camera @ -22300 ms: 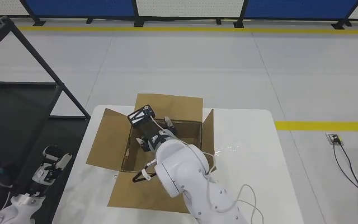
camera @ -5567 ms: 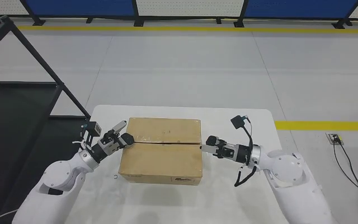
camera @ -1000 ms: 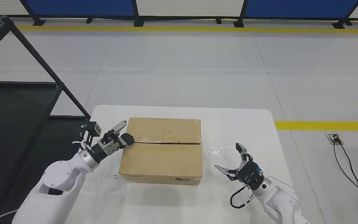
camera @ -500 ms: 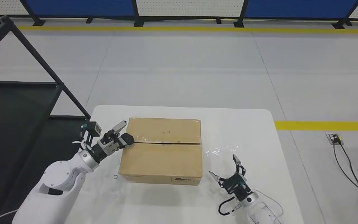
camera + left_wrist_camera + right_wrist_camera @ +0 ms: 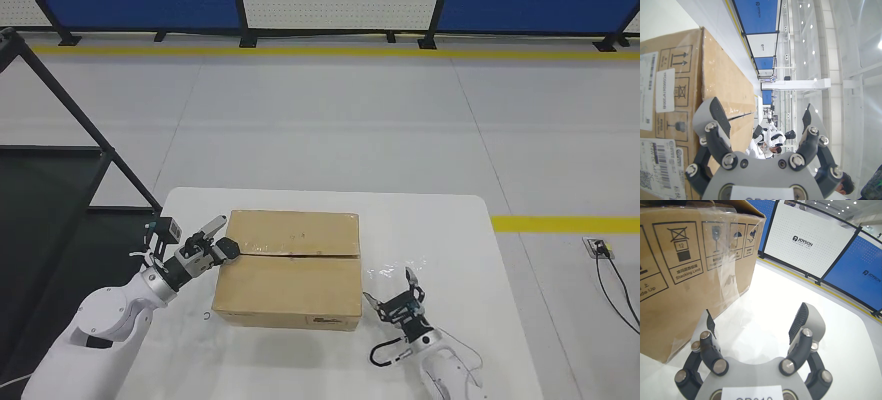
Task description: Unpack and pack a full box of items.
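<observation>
White tabletop (image 5: 440, 230) with rounded corners, pale glossy floor (image 5: 330, 120) and blue panels (image 5: 140, 12) behind. On the left, the left end effector (image 5: 222, 240), fingers spread, sits at the left end of the cardboard box (image 5: 290, 275), by the top seam. The box lies mid-tabletop, flaps shut, printed brown, and clear tape (image 5: 728, 275) crinkles down its right end. The right end effector (image 5: 390, 290) is spread wide, low, just beside the box's near right corner.
</observation>
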You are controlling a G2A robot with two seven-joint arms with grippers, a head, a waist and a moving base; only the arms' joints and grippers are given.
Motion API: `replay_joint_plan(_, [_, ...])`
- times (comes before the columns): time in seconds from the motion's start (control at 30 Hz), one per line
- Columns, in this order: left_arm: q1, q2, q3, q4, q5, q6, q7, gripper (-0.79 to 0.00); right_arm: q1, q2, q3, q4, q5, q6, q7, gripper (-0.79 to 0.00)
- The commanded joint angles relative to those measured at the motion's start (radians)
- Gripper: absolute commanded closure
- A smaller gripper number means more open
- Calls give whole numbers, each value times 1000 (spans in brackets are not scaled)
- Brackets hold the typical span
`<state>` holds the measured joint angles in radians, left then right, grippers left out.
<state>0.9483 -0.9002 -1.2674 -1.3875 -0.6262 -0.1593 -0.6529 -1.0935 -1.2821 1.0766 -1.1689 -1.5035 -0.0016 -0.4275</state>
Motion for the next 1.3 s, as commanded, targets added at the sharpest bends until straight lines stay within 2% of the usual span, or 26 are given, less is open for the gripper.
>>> replay_joint_plan(0.0, [0, 0, 0, 0, 0, 0, 0, -785, 23, -4, -6, 26, 7, -18, 12, -785])
replay_joint_plan(0.27, [0, 0, 0, 0, 0, 0, 0, -785, 74, -24, -24, 80, 36, -10, 31, -785])
replay_joint_plan(0.67, [0, 0, 0, 0, 0, 0, 0, -785, 95, -45, -18, 118, 43, 105, -20, -785])
replay_joint_plan(1.0, [0, 0, 0, 0, 0, 0, 0, -785, 113, -60, -55, 158, -45, 122, -9, -785])
replay_joint_plan(1.27, [0, 0, 0, 0, 0, 0, 0, -785, 125, -86, -80, 170, -72, 273, -8, -785])
